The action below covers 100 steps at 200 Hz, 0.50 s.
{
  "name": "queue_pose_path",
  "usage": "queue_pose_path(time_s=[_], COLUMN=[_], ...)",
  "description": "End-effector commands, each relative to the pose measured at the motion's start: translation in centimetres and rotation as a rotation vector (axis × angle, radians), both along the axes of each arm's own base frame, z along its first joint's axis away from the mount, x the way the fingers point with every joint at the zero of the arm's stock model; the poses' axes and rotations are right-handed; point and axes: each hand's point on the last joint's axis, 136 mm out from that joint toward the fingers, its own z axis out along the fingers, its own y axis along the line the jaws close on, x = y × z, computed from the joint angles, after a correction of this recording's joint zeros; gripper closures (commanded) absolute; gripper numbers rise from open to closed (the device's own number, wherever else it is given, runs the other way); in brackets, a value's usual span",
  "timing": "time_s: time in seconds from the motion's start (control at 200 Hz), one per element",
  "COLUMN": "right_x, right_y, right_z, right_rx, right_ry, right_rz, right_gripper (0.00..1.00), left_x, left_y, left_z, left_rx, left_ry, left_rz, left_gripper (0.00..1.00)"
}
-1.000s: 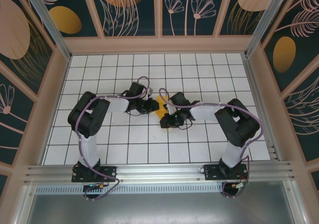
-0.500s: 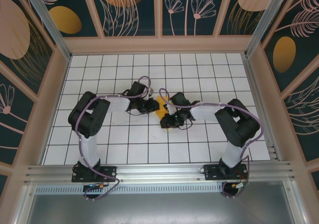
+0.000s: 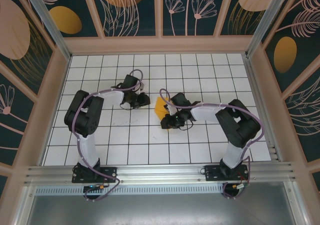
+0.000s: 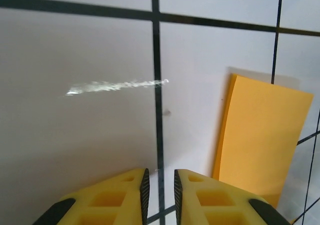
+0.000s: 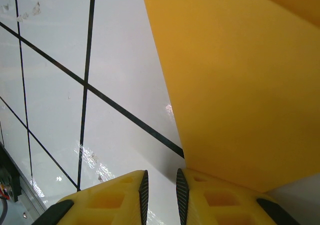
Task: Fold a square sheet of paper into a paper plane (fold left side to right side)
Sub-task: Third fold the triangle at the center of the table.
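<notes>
Paper point(image 3: 160, 106) folded, left hand point(image 3: 143, 99) clear beside

Looking like a purpose-built robot test cell in a lab, not a home or shop: sitting on a white tabletop point(image 3: 100, 135) ruled with a black grid, boxed in by wooden-framed walls point(image 3: 130, 10) showing dark teal panels printed with orange ovals and pale leaf outlines. Running along the near edge, an aluminium rail point(image 3: 160, 172) carrying two bolted arm bases point(image 3: 90, 172) with purple cables point(image 3: 82, 150) looping up from them.
</notes>
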Motion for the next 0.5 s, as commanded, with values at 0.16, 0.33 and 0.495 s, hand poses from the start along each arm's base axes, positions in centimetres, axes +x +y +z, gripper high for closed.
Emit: queue_pose_path(time_s=[0.16, 0.33, 0.495], right_x=[-2.5, -2.5, -2.5], right_y=[-2.4, -2.6, -2.5], right_z=[-2.9, -3.1, -3.2], right_rx=[-0.135, -0.14, -0.139], right_ry=[0.118, 0.118, 0.119], right_rz=[-0.009, -0.011, -0.012], right_gripper=[0.73, 0.73, 0.73], left_x=[-3.1, -6.2, -7.0], left_y=[-2.4, -5.2, -6.5], left_z=[5.5, 4.7, 3.1], left_rx=[-0.146, -0.222, -0.24], left_ry=[-0.068, -0.007, 0.037], left_rz=[-0.084, -0.13, -0.141], left_gripper=[0.76, 0.77, 0.78])
